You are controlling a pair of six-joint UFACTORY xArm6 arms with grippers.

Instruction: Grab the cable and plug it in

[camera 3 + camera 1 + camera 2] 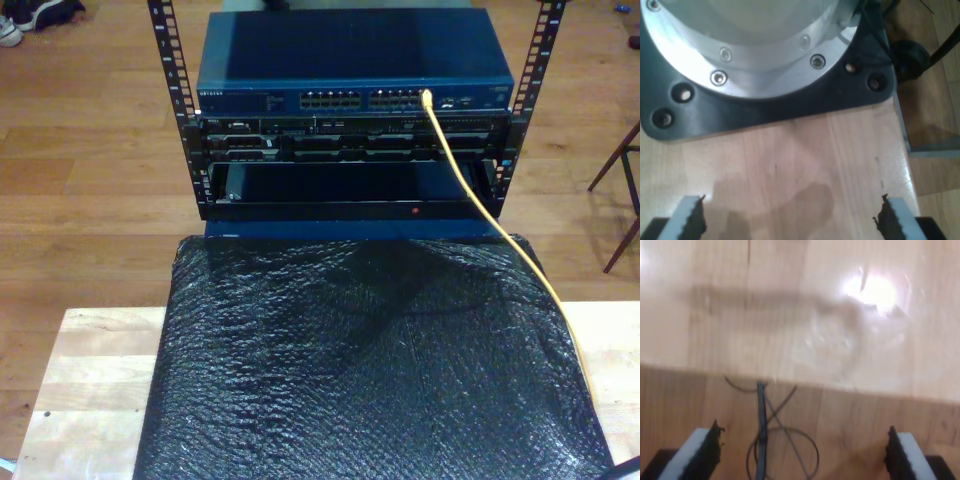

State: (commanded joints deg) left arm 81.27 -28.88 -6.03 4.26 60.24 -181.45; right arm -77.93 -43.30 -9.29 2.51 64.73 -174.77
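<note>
- The long, thin yellow-orange network cable [480, 205] is seen in the exterior view. Its upper end sits in a port on the front of a flat dark-blue network switch [355, 60], toward the exterior view's right of the port rows.
- From that port the cable runs down and toward the exterior view's right, crossing the front of the black metal equipment rack [350, 165] that holds the switch.
- The cable then lies along the exterior view's right edge of a large crinkled black plastic sheet [370, 370] and ends near that sheet's lower right part; its far end is too small to make out.
- The black sheet covers most of a pale wooden table [95, 385], which stands on a brown wooden plank floor [90, 150].
- My first gripper [790, 220] has its two toothed jaws spread wide apart with nothing between them. It hangs over the pale table, facing a black base plate [765, 110] bolted to the table and carrying a round silver metal flange [755, 65].
- My second gripper [802, 455] also has its jaws wide apart and empty. It looks over the table's edge, with a loop of thin dark wires [775, 440] on the floor below.
</note>
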